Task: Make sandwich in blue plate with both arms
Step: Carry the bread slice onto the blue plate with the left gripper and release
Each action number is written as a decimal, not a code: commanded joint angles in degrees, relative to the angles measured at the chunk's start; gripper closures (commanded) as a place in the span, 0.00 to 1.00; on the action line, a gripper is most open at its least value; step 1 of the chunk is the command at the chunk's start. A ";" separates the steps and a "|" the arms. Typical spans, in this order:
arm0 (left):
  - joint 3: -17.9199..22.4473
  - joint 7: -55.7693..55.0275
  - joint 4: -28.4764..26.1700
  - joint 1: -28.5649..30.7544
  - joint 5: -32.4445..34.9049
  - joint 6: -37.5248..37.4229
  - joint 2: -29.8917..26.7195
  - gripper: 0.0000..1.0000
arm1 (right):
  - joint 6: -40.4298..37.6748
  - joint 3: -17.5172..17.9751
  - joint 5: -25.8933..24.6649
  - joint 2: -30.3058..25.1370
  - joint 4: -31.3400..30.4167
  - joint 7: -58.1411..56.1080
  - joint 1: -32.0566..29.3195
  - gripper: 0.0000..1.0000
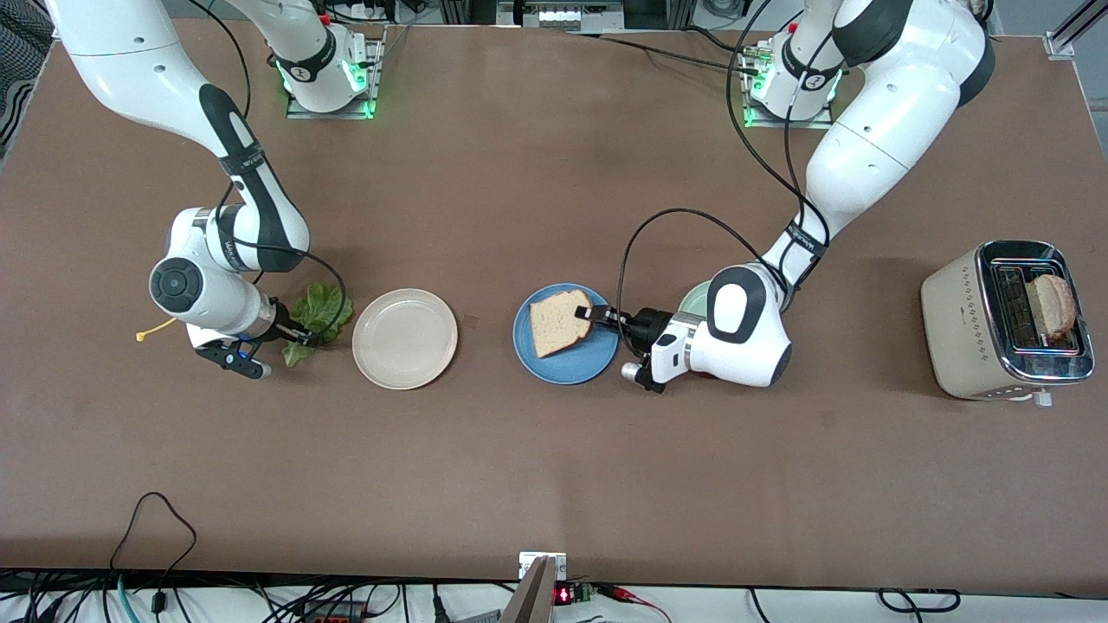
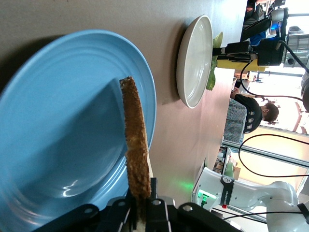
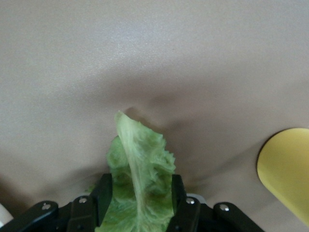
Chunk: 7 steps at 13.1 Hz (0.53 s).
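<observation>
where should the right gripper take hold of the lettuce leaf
Grip the lettuce leaf across its pale central rib, coming down from above. It lies flat and floppy on the table, and the right gripper fingers already straddle the rib.

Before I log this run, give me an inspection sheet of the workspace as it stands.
Surface: brown table, no spills seen.
Job's things: bread slice over the blue plate; lettuce leaf on the table beside the cream plate; a second slice stands in the toaster.
Clutter: mint-green plate mostly hidden under the left arm; small yellow object beside the right arm.
Grippers: left tool shut on the bread slice's edge; right tool astride the lettuce leaf, not clamped.
Cables: black cable loops above the blue plate.
Surroundings: a person beside the table.
</observation>
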 commanded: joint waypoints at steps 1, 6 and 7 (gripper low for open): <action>0.29 1.60 0.06 0.97 -0.66 -0.28 -1.20 0.00 | -0.07 -0.04 -0.74 0.84 0.98 -2.23 -0.25 0.71; 2.57 -3.48 0.67 2.72 18.01 -9.13 -7.88 0.00 | -0.16 -0.04 -0.83 0.93 1.33 -2.94 -0.16 1.00; 2.58 -5.33 0.85 3.78 23.54 -12.64 -9.37 0.00 | -0.16 -0.04 -0.83 0.93 1.34 -3.03 -0.16 1.00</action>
